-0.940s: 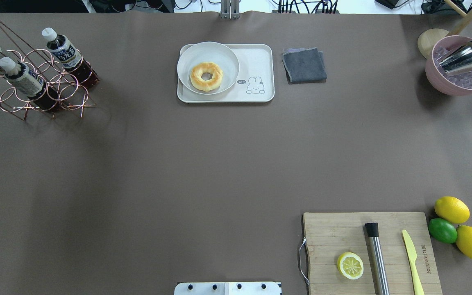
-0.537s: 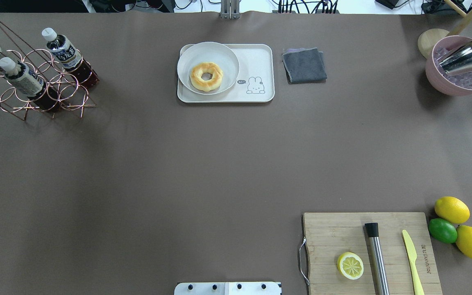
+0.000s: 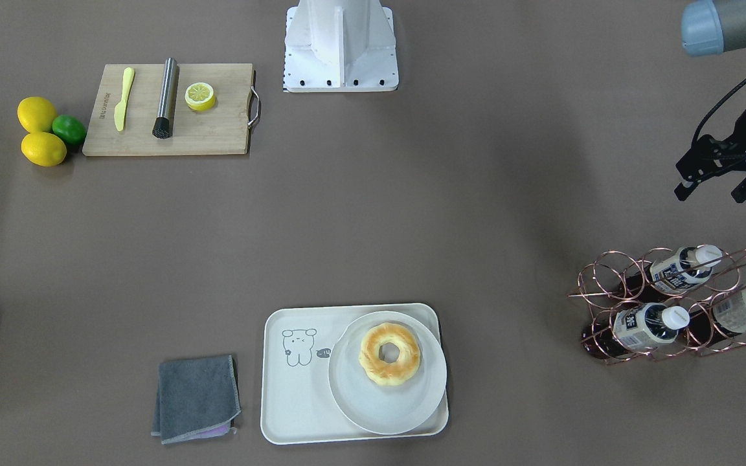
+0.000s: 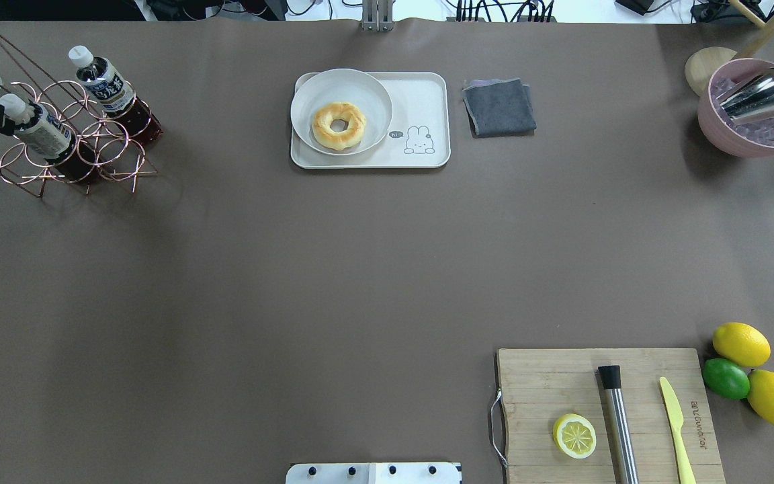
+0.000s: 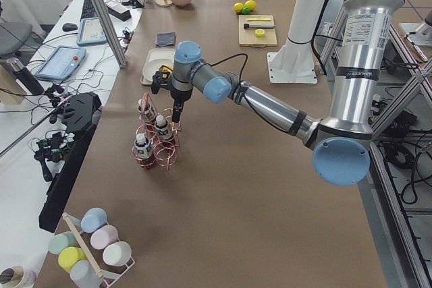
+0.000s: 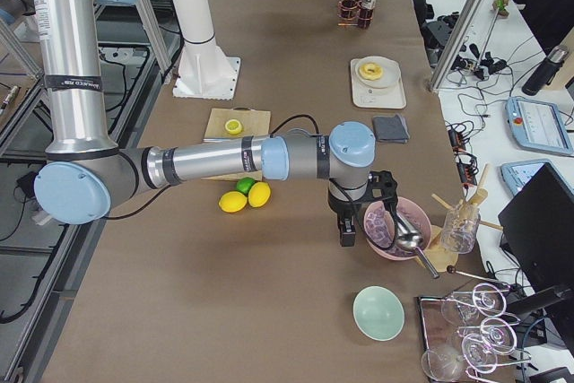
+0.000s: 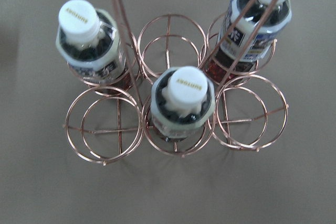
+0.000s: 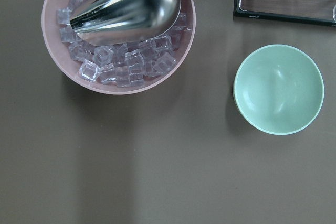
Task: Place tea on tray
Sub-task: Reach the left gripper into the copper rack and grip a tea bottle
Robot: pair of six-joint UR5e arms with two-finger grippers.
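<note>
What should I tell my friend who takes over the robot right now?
Left hand: open, empty, hovering above the copper rack.
Right hand: over by the pink ice bowl; it is open.
Tea bottles: all three stand in the rack.
Tray: holds a plate with a doughnut; the side with the drawing is bare.
Done: no tea on the tray yet.
Left: grip one bottle, lift it out, stand it on the tray's bare side.
</note>
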